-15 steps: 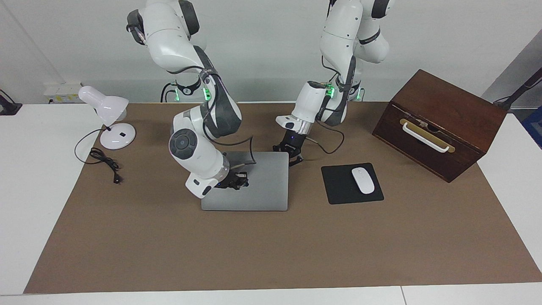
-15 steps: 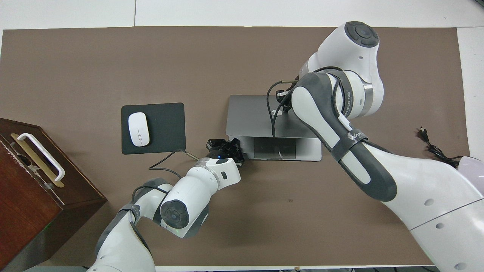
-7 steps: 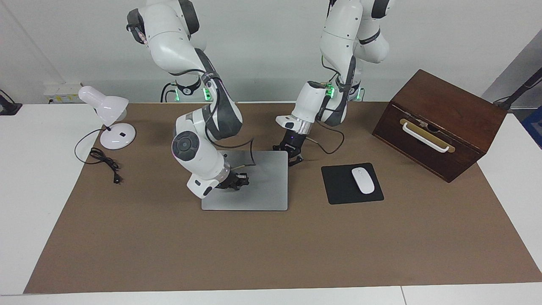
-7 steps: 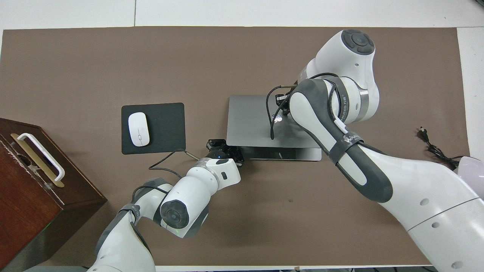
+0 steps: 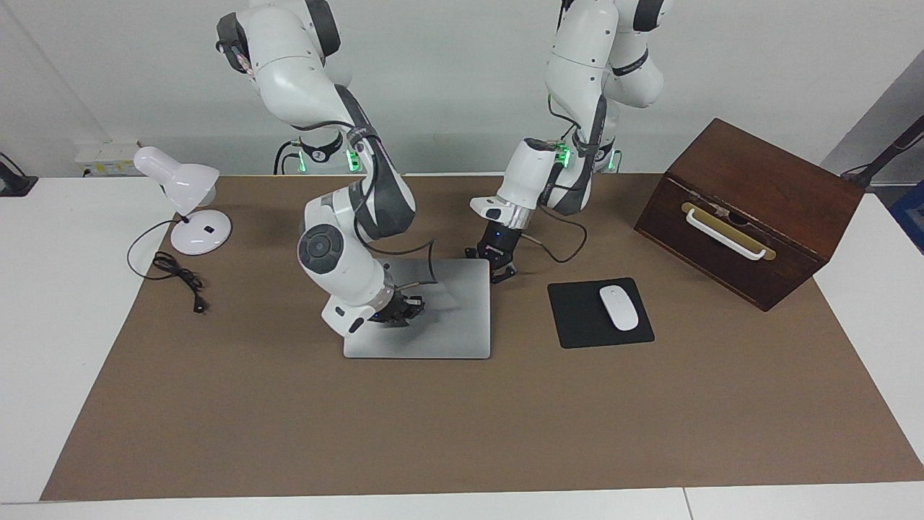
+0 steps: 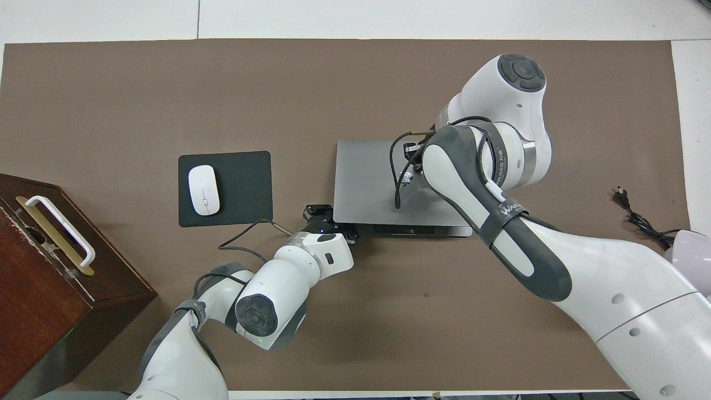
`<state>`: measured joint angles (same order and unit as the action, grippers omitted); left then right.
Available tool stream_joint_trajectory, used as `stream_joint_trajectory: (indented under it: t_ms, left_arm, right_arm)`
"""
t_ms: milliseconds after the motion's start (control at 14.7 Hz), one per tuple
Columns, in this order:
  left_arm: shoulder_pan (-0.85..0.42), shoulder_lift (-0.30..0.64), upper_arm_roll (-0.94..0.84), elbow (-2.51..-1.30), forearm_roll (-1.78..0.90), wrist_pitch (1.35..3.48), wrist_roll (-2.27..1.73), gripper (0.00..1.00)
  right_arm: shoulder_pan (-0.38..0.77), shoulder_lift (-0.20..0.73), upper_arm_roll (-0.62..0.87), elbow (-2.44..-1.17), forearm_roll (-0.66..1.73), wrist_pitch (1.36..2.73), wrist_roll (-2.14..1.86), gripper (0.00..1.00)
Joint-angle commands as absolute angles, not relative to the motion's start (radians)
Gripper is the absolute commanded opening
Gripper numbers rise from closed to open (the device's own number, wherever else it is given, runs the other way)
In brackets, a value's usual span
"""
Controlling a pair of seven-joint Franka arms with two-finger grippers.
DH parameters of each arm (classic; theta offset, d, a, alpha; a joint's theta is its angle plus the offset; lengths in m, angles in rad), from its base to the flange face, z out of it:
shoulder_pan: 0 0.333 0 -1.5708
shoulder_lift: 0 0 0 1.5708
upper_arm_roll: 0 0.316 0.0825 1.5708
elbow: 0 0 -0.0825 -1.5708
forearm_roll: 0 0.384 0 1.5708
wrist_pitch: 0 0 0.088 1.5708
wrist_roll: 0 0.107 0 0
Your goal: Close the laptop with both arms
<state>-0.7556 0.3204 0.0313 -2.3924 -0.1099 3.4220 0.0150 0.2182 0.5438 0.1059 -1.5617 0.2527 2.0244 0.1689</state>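
Two tools work at the laptop (image 5: 447, 318); we find the right tool (image 5: 404, 309) low on the lid, over the part toward the right arm's end of the bench, and we cannot tell from either view how its fingers stand; the left tool (image 5: 502, 271) sits at the laptop's corner nearest the robots on the left arm's side, just beside the base edge, and its fingers too are beyond our telling; the lid lies almost flat, and in the overhead view only a thin dark strip of the base shows along the edge nearest the robots (image 6: 411, 230); the laptop rests near the middle of the brown mat (image 5: 462, 433) that covers the bench; beside it, toward the left arm's end, lies a black mouse pad (image 5: 577, 318) with a white mouse (image 5: 619, 308) on it, apart from the laptop's edge by a strip of bare mat; nearer that end stands a dark wooden box (image 5: 751, 209) with a white handle; toward the right arm's end a white desk lamp (image 5: 184, 198) and its black cord (image 5: 177, 274) sit well apart from the laptop; the mat farther from the robots than the laptop lies bare to its edge.
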Motion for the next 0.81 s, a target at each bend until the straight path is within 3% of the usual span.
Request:
stream_joint_trajectory:
  t_ms: [0, 747]
  left_arm:
    - [-0.765, 0.377, 0.049, -2.421, -0.110, 3.422, 0.034, 0.00]
    - [-0.762, 0.376, 0.049, -2.422, -0.110, 3.416, 0.037, 0.00]
  right_arm:
    - [0.235, 0.511, 0.106, -1.618, 0.273, 2.051, 0.183, 0.00]
    - [0.241, 0.511, 0.106, -1.646, 0.273, 2.089, 0.193, 0.00]
